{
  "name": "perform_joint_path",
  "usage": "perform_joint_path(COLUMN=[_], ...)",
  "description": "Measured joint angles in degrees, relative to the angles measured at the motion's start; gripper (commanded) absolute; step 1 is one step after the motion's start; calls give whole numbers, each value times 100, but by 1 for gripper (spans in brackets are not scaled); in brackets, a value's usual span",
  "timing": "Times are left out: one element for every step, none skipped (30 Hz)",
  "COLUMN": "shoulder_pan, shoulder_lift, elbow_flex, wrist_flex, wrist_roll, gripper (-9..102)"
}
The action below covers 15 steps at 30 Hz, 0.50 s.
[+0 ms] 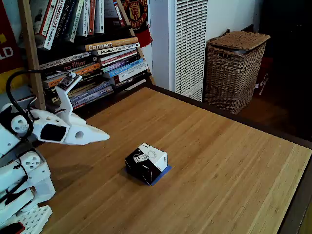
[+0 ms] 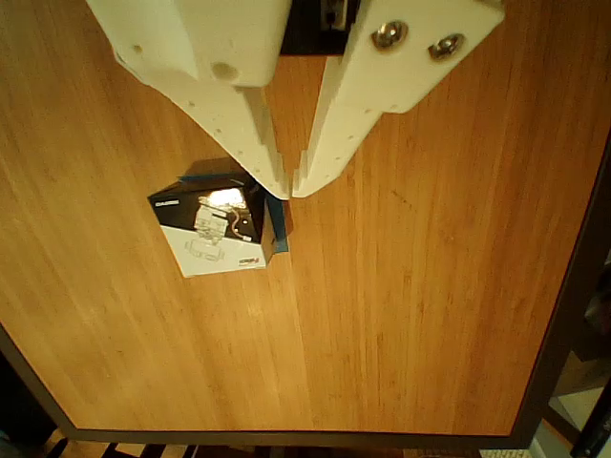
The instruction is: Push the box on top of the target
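Looks like a home, living room or study. A wooden bookshelf (image 1: 83, 53) packed with stacked and leaning books stands right behind the wooden table (image 1: 204, 156), at its far left edge. A red football scarf (image 1: 136, 17) hangs off the shelf's right side. Right of the shelf, a tall white slatted heater or air unit (image 1: 190, 44). Further right of that, a wicker laundry basket (image 1: 236, 68) with a lid, on a dark floor.
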Motion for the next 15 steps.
perform_joint_path(shoulder_pan=[0,0,0,0,9,9,9,9,0,-9,-18,-26,-35,-35,-44], shoulder_lift=[26,44,44,53,53,53,53,70,97,97,105,123,132,132,132], elbow_flex=[0,0,0,9,35,53,88,158,220,255,290,308,334,360,360], wrist_flex=[9,9,9,0,-9,-35,-70,-97,-132,-167,-202,-211,-211,-211,-211], wrist_roll=[0,0,0,0,0,0,0,18,44,53,53,53,53,53,53], gripper=[0,0,0,0,0,0,0,0,0,0,0,0,0,0,0])
